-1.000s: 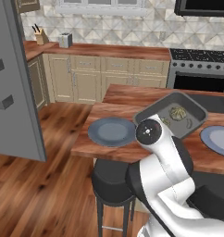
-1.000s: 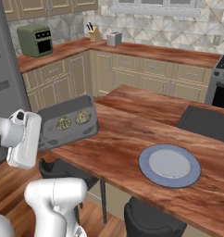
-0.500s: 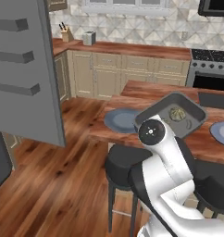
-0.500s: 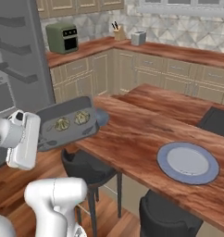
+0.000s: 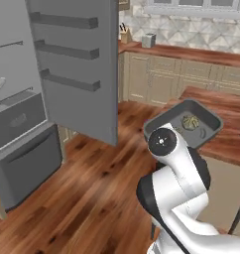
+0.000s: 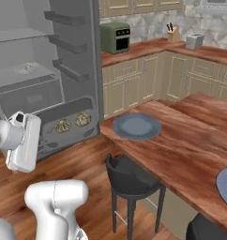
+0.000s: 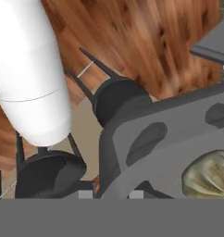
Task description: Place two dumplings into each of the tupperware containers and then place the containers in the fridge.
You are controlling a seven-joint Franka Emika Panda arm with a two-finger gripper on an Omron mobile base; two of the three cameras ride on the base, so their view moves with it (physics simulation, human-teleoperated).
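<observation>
Fridge [image 5: 67, 69] stands open at the left of the left base view: door swung out with three door racks, grey shelves and a bottom drawer inside. A pale item sits on an inner shelf (too small to identify) [image 6: 27, 68].

Wooden desk [image 6: 181, 140] runs along the right of the right base view, with a round blue-grey plate [image 6: 136, 126] near its corner and part of a second plate [image 6: 226, 185] at the right edge. Black stool [image 6: 132, 180] is tucked just beside the desk's edge. Back counter holds a green toaster oven [image 6: 115, 37], a knife block [image 6: 173, 33] and a toaster [image 6: 195, 41].

Tupperware container [image 5: 184, 124] is held up in the air off the desk, roughly level, in front of the arm's upper joint. It renders dark grey here (not pale). Two dumplings [image 6: 63, 125] lie inside it side by side, the second one [image 6: 83, 119] just beside the first; in the right base view the container [image 6: 68, 129] hangs in front of the open fridge's lower part.

End effector [image 7: 111, 193] is clenched on the container's near rim. In the hand view the container wall [image 7: 164, 139] rises directly above the finger tips, one dumpling [image 7: 208, 178] inside it off to the right, two stools and wood floor beyond.
</observation>
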